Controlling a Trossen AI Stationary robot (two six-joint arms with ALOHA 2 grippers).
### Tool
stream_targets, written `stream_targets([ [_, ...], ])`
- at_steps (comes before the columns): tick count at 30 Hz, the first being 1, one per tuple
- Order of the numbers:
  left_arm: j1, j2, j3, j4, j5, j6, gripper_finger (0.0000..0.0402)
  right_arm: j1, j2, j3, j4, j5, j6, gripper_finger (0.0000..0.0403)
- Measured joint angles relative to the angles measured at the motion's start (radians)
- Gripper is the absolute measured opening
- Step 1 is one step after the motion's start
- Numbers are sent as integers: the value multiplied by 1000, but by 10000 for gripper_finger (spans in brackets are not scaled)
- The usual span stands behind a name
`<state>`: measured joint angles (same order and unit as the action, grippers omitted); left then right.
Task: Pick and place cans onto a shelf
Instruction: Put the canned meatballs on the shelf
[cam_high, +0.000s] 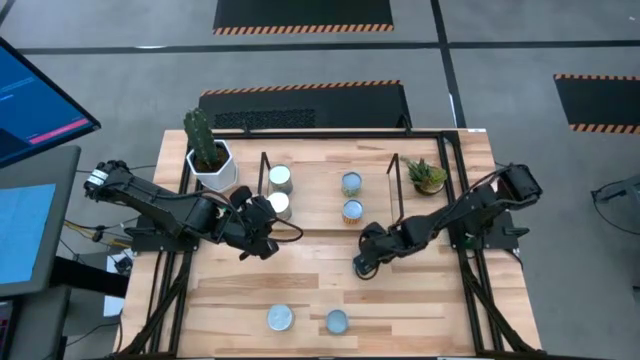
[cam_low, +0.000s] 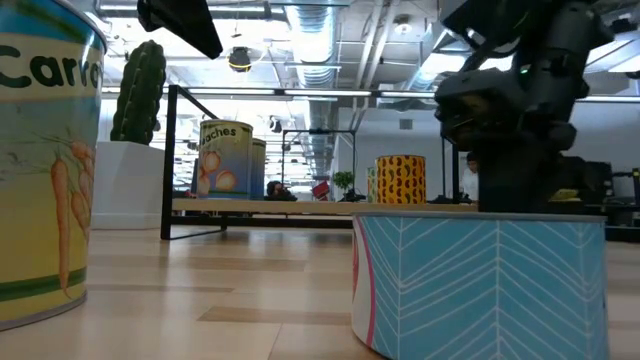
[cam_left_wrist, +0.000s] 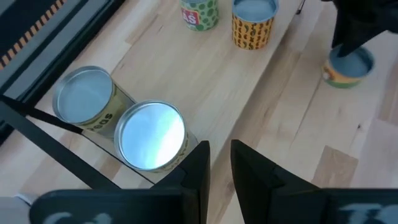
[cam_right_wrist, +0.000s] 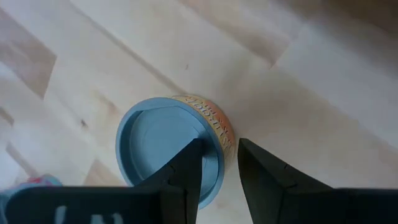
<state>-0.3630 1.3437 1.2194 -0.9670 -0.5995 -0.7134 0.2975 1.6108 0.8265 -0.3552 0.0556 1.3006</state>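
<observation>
Directly under the right gripper (cam_right_wrist: 216, 163) stands a squat can with a blue top (cam_right_wrist: 163, 147), upright on the wooden table (cam_high: 420, 290) in front of the shelf (cam_high: 395, 190). Its narrowly parted fingers hold nothing and sit off the can's centre. The left gripper (cam_high: 262, 240), also empty, waits beside two shelved silver-topped cans (cam_high: 279, 178).

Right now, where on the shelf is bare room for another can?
The middle of the shelf is bare, between the silver-topped cans and the teal-topped cans. The left end is crowded: left tool beside those cans.
</observation>
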Motion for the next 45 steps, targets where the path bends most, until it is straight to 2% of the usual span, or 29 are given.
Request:
stream_targets([
  [10, 0, 0, 0, 1, 5, 21, 52, -26, 0, 0, 1, 0, -2, 127],
  [25, 73, 0, 0, 1, 7, 321, 52, -23, 0, 0, 4, 1, 34, 127],
  [31, 86, 0, 0, 1, 12, 362, 52, -23, 0, 0, 5, 21, 34, 127],
  [35, 80, 0, 0, -11, 87, 444, 52, -23, 0, 0, 6, 23, 35, 127],
  [40, 69, 0, 0, -22, 244, 389, 52, -12, 0, 0, 13, 25, 79, 127],
  [45, 48, 0, 0, -27, 250, 391, 52, -5, 0, 0, 14, 26, 40, 127],
])
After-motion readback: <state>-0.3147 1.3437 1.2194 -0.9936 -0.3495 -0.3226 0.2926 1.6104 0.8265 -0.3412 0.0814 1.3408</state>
